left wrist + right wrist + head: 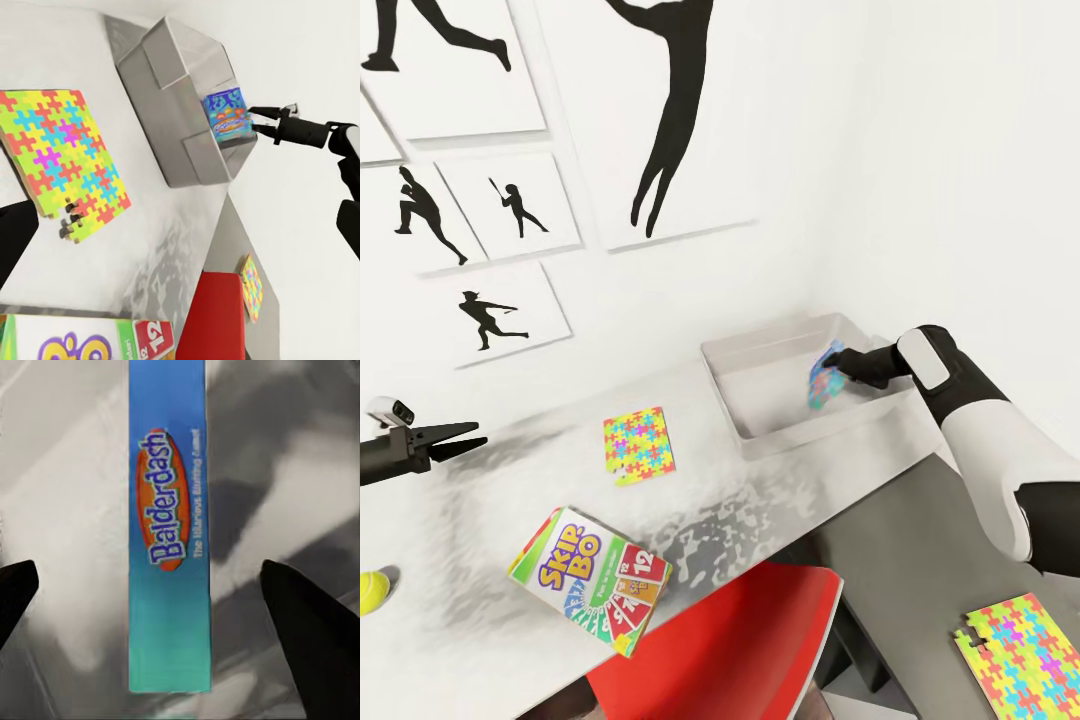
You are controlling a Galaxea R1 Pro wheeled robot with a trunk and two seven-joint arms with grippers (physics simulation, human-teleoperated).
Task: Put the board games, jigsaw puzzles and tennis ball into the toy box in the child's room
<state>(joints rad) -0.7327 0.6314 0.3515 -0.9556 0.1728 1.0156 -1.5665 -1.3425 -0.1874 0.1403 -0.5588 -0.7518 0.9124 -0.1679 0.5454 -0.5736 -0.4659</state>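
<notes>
The small blue board game (822, 380) (227, 114), marked Balderdash (166, 510), is on edge inside the pale grey toy box (810, 432) (172, 105). My right gripper (839, 368) (253, 120) is open at its near edge, its fingers well apart from the box. The SKIP-BO board game (592, 580) (90, 341) and one jigsaw puzzle (639, 445) (64, 161) lie on the table (740, 500). The tennis ball (370, 590) sits at the far left. My left gripper (478, 438) hovers open above the table's left part, holding nothing.
A second jigsaw puzzle (1028, 655) (252, 286) lies on the lower dark grey cabinet (900, 540) to the right. A red chair (730, 650) (217, 319) is tucked at the table's front edge. The white wall with black silhouette prints (510, 200) stands close behind the table.
</notes>
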